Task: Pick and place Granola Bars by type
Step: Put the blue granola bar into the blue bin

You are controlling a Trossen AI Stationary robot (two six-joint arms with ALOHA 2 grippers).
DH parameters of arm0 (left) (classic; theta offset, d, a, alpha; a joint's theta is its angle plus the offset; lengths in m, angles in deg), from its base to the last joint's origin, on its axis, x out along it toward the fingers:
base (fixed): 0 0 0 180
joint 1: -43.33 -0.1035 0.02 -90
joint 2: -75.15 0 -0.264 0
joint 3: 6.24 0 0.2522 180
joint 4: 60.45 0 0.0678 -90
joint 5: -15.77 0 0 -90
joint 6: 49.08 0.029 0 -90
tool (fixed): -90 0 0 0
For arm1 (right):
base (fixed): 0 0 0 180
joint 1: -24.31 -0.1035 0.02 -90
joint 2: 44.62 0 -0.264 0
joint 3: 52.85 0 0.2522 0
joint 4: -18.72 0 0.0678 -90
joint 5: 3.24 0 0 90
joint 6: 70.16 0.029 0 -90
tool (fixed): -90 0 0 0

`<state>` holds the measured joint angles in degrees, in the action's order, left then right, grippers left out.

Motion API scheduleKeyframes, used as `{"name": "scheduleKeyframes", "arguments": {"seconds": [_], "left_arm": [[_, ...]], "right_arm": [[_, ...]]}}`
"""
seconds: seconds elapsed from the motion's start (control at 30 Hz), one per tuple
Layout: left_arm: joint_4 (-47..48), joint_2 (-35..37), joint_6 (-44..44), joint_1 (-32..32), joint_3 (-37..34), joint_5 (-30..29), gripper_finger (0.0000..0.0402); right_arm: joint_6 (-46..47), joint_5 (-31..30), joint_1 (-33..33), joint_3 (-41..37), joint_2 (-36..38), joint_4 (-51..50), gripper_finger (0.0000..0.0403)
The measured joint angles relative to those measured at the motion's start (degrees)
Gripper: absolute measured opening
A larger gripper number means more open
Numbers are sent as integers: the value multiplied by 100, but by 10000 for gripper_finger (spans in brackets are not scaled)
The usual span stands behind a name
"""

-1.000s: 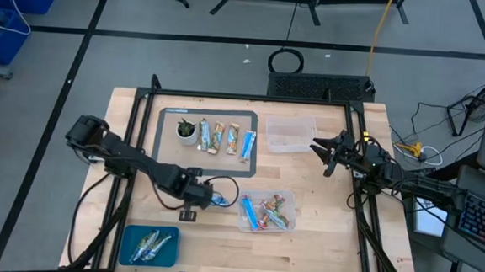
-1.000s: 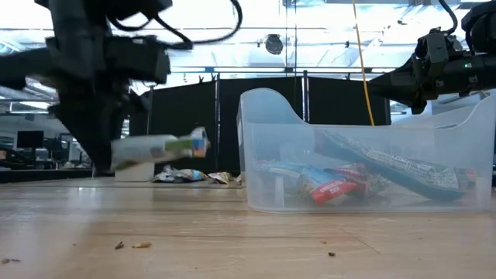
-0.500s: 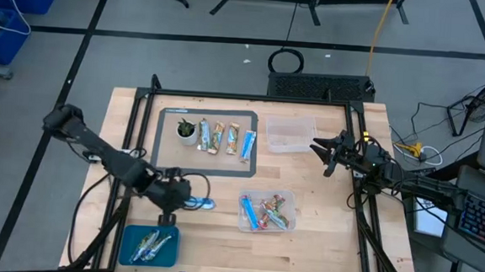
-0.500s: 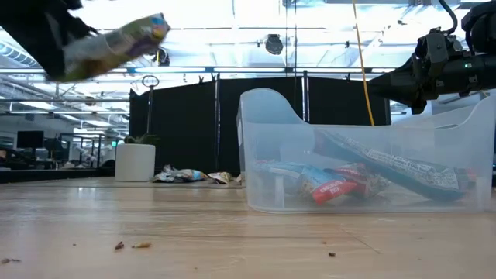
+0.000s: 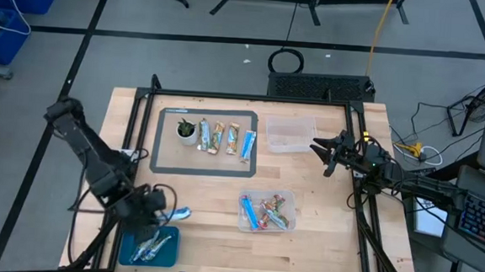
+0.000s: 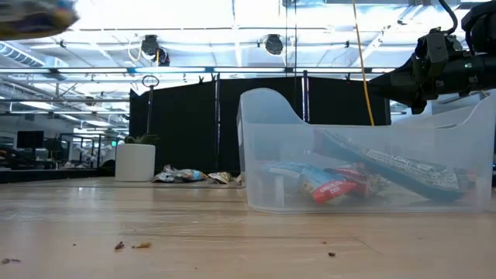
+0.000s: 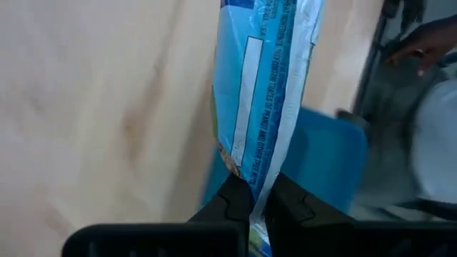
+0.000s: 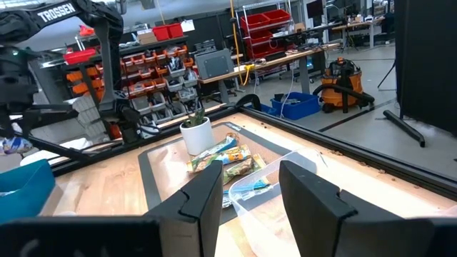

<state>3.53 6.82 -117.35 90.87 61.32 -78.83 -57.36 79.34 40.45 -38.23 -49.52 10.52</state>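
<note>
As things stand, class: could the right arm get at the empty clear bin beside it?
Probably yes. The right hand hovers open just beside the clear bin, with nothing between them, and the bin's top is open. The left hand is busy far off, shut on a blue bar near the blue tray.

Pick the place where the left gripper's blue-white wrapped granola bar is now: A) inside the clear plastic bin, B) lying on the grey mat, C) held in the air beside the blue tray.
C: the left gripper pinches the blue-white wrapped granola bar at the blue tray's edge.
</note>
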Motion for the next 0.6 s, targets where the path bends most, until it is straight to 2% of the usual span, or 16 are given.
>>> {"name": "scheduleKeyframes", "arguments": {"seconds": [0.33, 0.6], "left_arm": [[-96, -408, -3096, 1237, 3, 113, 20], [-554, -934, -4023, 1566, 4, 126, 20]], "right_arm": [[1, -1, -2, -1, 0, 0, 130], [1, 0, -2, -1, 1, 0, 130]]}}
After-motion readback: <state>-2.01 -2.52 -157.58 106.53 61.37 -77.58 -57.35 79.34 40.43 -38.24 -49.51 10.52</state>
